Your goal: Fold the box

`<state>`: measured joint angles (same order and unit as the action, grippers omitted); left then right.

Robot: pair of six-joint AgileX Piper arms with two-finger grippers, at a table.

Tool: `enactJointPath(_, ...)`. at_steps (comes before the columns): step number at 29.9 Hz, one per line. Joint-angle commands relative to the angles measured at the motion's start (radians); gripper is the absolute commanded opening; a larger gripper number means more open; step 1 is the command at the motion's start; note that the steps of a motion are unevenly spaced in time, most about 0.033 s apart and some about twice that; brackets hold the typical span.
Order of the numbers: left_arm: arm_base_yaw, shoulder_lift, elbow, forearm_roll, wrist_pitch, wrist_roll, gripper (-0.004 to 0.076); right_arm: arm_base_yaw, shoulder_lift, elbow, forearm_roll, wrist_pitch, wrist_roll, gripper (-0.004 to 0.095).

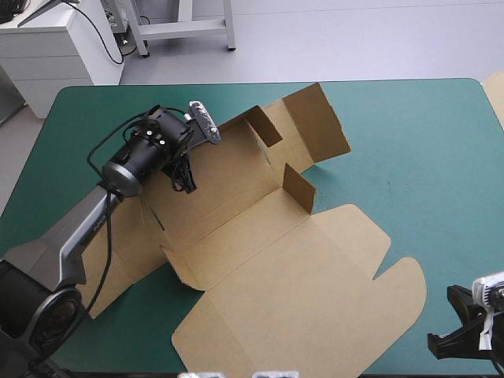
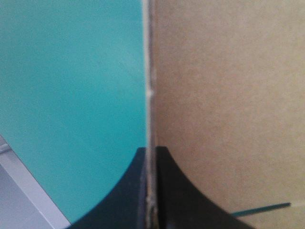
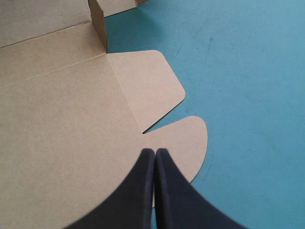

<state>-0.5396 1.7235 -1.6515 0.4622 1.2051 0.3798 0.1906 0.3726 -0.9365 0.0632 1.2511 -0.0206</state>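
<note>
- Right gripper (image 3: 155, 151), fingers together and empty, hovers over the near flap of the box (image 1: 291, 276); hold it clear.
- Box lies spread across the middle of the table (image 1: 425, 142).
- Your left gripper (image 2: 151, 150) pinches a board edge on its left side; fold slowly along the crease.

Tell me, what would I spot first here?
The big brown box, half-built, sprawls across the teal-green table, its lid flat toward the near edge. The left tool pinches the board's edge on the box's left side; the right tool, shut and empty, hovers by the near right corner.
</note>
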Motion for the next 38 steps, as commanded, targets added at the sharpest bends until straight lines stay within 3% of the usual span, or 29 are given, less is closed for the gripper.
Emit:
enactJointPath(1,-0.045,-0.018,-0.037,0.109,-0.110,0.008,-0.0008,-0.009,0.016,-0.024,0.004,-0.006,0.008,-0.0021)
enactJointPath(12,-0.188,-0.003,-0.029,0.299,-0.295,-0.012,-0.0008,-0.009,0.016,-0.024,0.004,-0.006,0.011,-0.0021)
enactJointPath(20,-0.323,-0.014,0.083,0.567,-0.347,-0.196,-0.0008,-0.009,0.018,-0.024,0.002,-0.006,0.041,-0.0021)
enactJointPath(28,-0.419,-0.068,0.274,1.012,-0.405,-0.485,-0.0008,-0.009,0.018,-0.024,-0.018,-0.015,0.090,-0.0020)
enactJointPath(38,-0.419,-0.126,0.396,1.097,-0.441,-0.499,-0.0008,-0.009,0.102,-0.026,-0.082,-0.030,0.122,-0.0019)
